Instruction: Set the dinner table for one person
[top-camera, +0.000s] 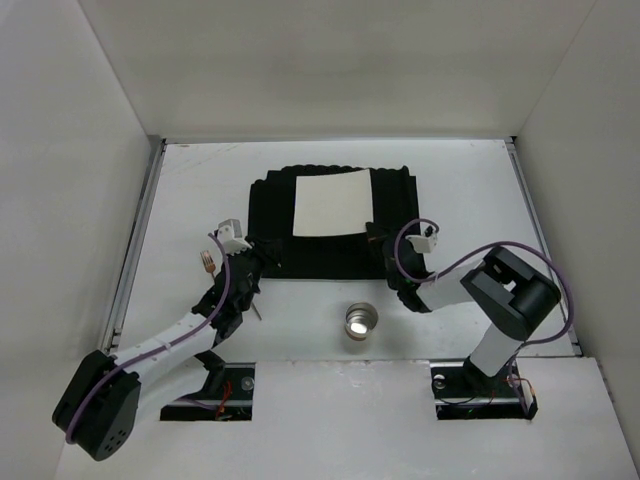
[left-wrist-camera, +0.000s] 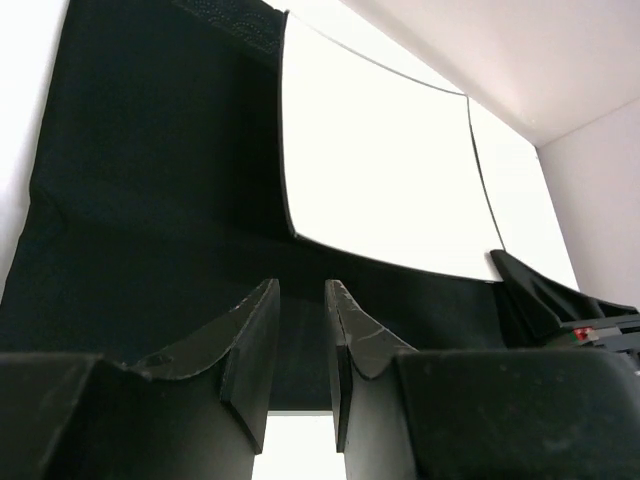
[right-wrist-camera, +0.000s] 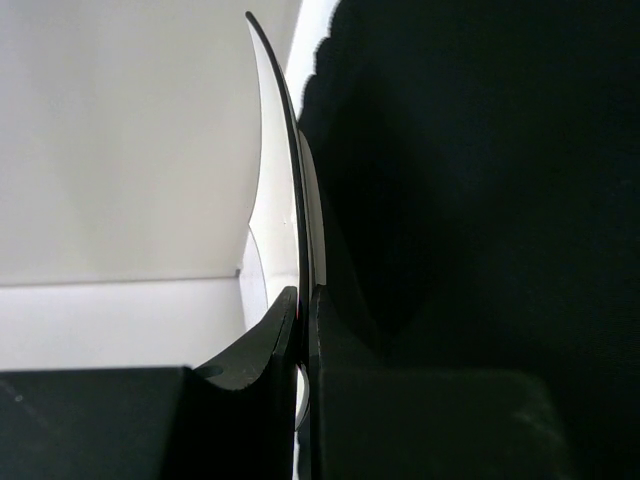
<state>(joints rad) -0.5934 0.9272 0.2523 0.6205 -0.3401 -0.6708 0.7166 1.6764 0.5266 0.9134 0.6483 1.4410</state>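
White plate (top-camera: 331, 204) edge pinched by right fingers (right-wrist-camera: 258, 352), left fingers (left-wrist-camera: 250, 340) parted over placemat (left-wrist-camera: 150, 200)

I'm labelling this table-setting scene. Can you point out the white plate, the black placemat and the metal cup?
white plate (top-camera: 330, 205): top view, middle of its face.
black placemat (top-camera: 270, 215): top view, bare part left of the plate.
metal cup (top-camera: 359, 322): top view, its shiny inside.

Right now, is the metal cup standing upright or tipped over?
Upright: the top view looks straight down into the round open mouth of the cup, standing on the table. Whether it holds anything, cannot tell.
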